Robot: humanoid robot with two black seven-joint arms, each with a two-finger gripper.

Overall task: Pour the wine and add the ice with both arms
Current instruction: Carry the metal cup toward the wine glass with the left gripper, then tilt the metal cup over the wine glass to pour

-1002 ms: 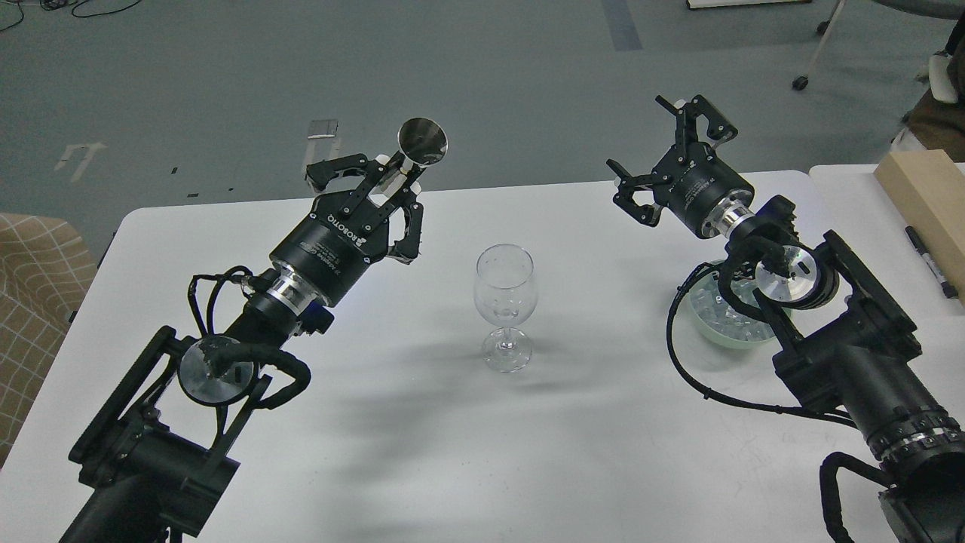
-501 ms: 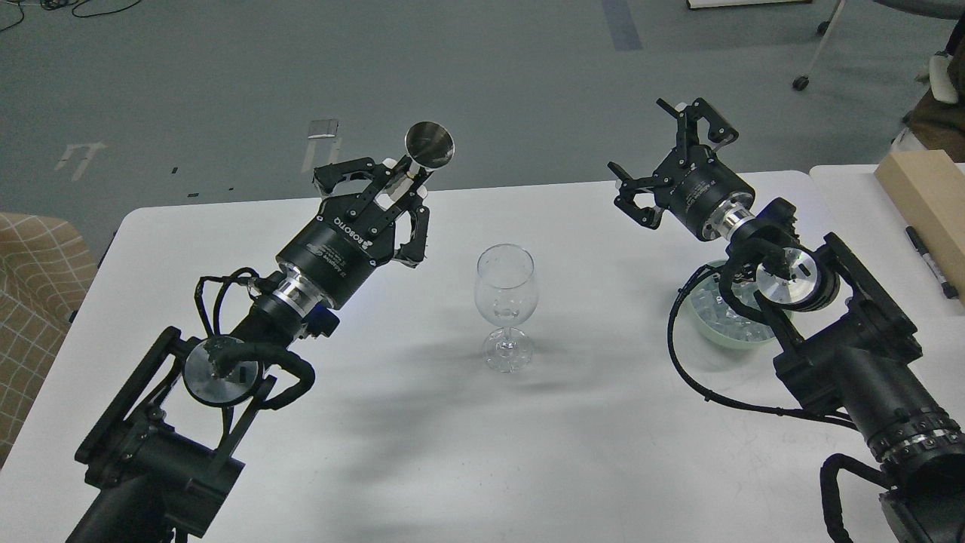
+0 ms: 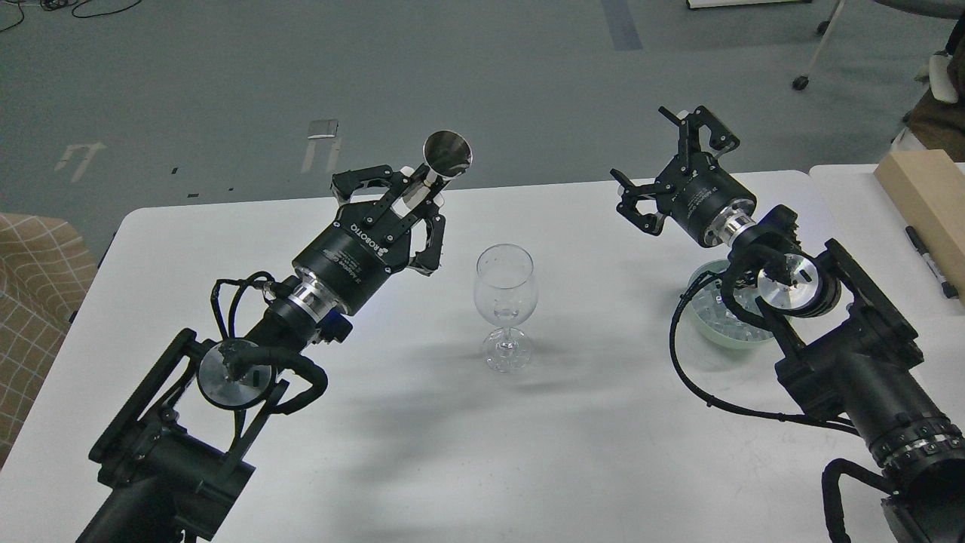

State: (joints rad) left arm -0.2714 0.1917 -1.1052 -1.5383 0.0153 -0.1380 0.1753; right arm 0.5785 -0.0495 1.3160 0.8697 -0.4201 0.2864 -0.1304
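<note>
Left hand (image 3: 403,200) pinches a steel jigger (image 3: 445,154), held above the white desk (image 3: 422,452) left of the empty wine glass (image 3: 505,305). Right hand (image 3: 667,170) is spread, empty. Ice (image 3: 712,313) lies in a pale green bowl (image 3: 727,335) under the right arm.

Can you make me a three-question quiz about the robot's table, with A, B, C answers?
1. Where is the wine glass? A between the two arms B on the floor C inside the bowl
2. What colour is the bowl of ice? A red B pale green C black
3. What is the left pincer doing? A hanging empty B gripping a metal cup C resting flat on the table

Answers: 1 A, it stands mid-table between them. 2 B, its rim is pale green. 3 B, its fingers close around the cup's stem.
</note>
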